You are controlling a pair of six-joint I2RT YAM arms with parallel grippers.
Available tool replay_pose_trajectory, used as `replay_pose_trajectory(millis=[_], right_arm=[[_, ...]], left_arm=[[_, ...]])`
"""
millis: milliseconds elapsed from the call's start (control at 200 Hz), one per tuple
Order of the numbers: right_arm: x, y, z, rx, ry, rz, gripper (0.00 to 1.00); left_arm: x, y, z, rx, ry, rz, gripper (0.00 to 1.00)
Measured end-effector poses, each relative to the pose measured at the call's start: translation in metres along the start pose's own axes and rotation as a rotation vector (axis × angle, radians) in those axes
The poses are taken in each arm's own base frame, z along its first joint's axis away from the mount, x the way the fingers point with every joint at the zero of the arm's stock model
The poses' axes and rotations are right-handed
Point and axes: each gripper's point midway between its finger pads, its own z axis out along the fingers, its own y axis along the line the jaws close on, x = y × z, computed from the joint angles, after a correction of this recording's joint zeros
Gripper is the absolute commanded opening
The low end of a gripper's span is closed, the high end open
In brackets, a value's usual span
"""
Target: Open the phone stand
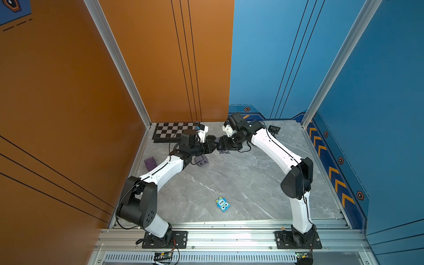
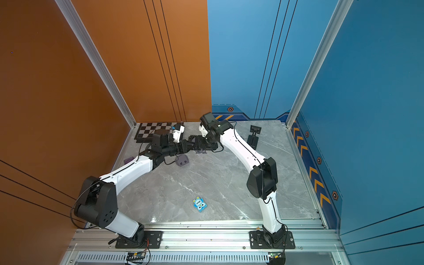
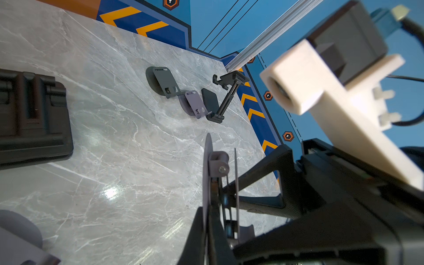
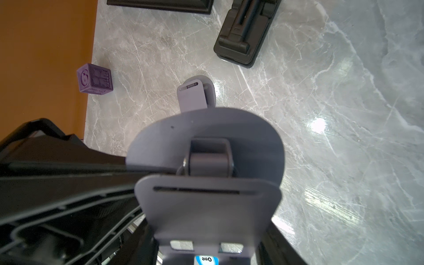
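Back-centre of the table (image 1: 241, 183), both arms meet on the phone stand (image 1: 223, 151), which is lifted clear of the marble as far as I can tell. Right gripper (image 1: 226, 145) pinches the slotted plate (image 4: 206, 206) across its width, jaws part-way apart with the plate filling the gap. Left gripper (image 1: 213, 145) is pressed together on the rim of the round base plate (image 4: 204, 128); in the right wrist view one of its fingers (image 4: 128, 171) runs in between the two plates. Left wrist view has the stand edge-on: plates roughly parallel, narrow gap, joined at the hinge (image 3: 219, 164). So it's folded, not opened. My read: both grips are set, and the step in hand is the start of the pull-apart. Next move: right holds its plate fixed while left swings the base away in an arc about the hinge pin. A straight tug risks the thin rim slipping out of the pinch. Hinge is likely stiff, so go slow and watch for the slotted plate twisting in the right jaws. Several other stands, grey ones (image 1: 201, 160) and black ones (image 1: 274, 129), lie on the table apart from it and are not involved.
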Motion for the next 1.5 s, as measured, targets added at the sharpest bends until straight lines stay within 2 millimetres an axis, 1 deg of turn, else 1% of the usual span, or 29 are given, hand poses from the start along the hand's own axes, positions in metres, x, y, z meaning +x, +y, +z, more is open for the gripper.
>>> replay_pose_trajectory(millis=[270, 495, 711, 861, 1256, 1501], right_arm=[[-0.004, 0.0, -0.005, -0.036, 0.006, 0.026, 0.12], [-0.007, -0.001, -0.01, -0.095, 0.046, 0.059, 0.12], [-0.001, -0.003, -0.016, -0.133, 0.099, 0.072, 0.12], [0.003, -0.003, -0.019, -0.152, 0.132, 0.058, 0.12], [0.013, -0.002, -0.022, -0.18, 0.176, 0.043, 0.12], [0.015, -0.001, -0.023, -0.19, 0.187, 0.045, 0.14]], left_arm=[[-0.004, -0.002, 0.0, 0.02, -0.008, 0.01, 0.0], [-0.006, -0.001, -0.001, 0.018, -0.013, 0.077, 0.0], [-0.003, -0.001, -0.002, -0.001, 0.019, 0.202, 0.0], [0.0, -0.001, -0.005, -0.008, 0.032, 0.255, 0.0], [0.01, 0.0, -0.011, -0.014, 0.054, 0.332, 0.0], [0.012, 0.0, -0.014, -0.019, 0.066, 0.343, 0.0]])
